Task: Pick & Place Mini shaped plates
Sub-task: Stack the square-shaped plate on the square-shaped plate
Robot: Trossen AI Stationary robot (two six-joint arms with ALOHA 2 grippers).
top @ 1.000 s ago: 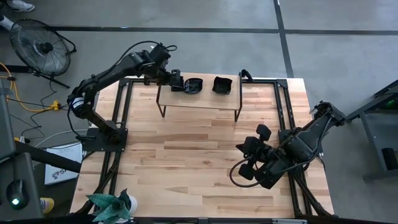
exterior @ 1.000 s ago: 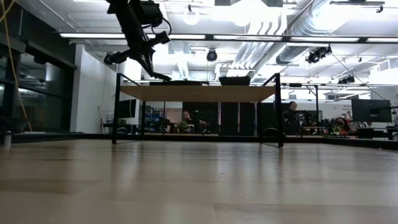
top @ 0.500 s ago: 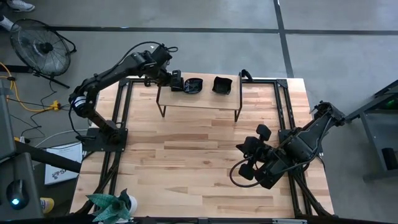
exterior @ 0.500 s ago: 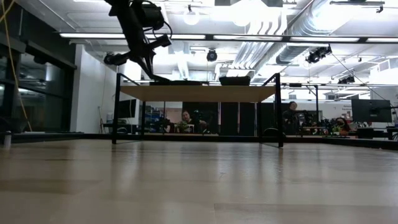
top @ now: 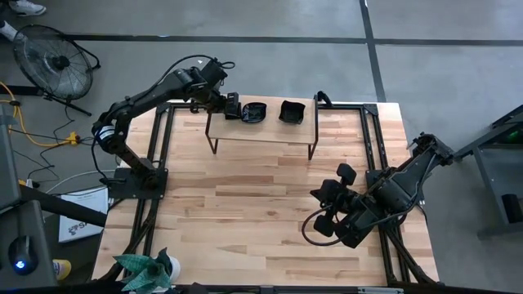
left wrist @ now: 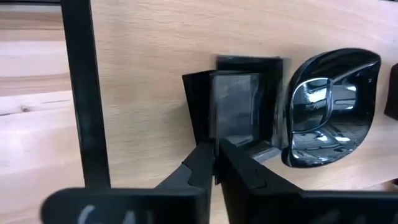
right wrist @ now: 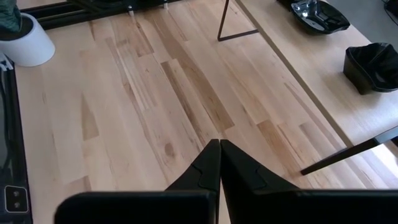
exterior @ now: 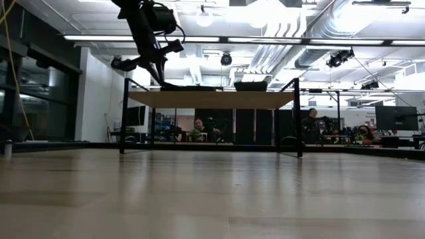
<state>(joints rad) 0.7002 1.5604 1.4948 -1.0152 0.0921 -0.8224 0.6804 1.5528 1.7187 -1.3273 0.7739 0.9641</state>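
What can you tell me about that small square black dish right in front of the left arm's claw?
The square dish is small, black and glossy, with low upright walls and a flat floor that reflects light. It sits upright on the raised wooden shelf, close beside a rounder shiny dish. The left gripper has its nearly closed fingers at the dish's near wall; whether they pinch that wall is unclear.
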